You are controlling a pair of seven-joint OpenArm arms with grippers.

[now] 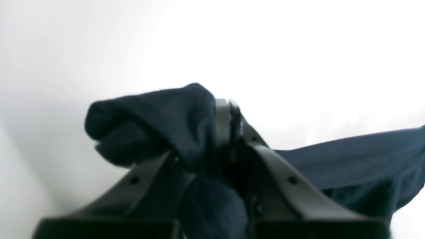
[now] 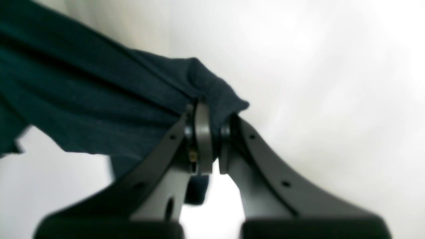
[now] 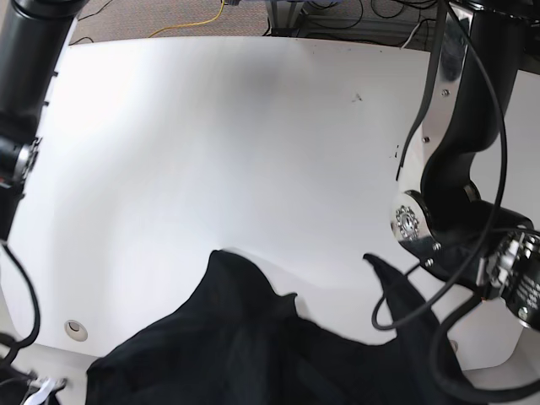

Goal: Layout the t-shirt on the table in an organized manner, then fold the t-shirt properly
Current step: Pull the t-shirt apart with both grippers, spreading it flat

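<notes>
In the base view a glossy white table (image 3: pixel 236 126) fills most of the frame, with a round grommet hole (image 3: pixel 76 330) toward its lower left and a few dark specks right of centre; beyond its far edge runs a patterned floor (image 3: pixel 126 21) crossed by a yellow cable (image 3: pixel 187 26) and, farther right, black cables (image 3: pixel 363 32). On the right, the right gripper (image 2: pixel 215 146) is closed on a bunched bit of the black t-shirt (image 2: pixel 109 96), whose cloth stretches away to the left of its wrist view. On the left, the left gripper (image 1: pixel 222 146) is clamped on another gathered part, with a loose flap poking out past the fingertips and a taut band running off rightward. The t-shirt spans the bottom of the base view between the arms, its lower part cut off. Both wrist views are blurred near the fingers, and the folds hide part of the tips.
</notes>
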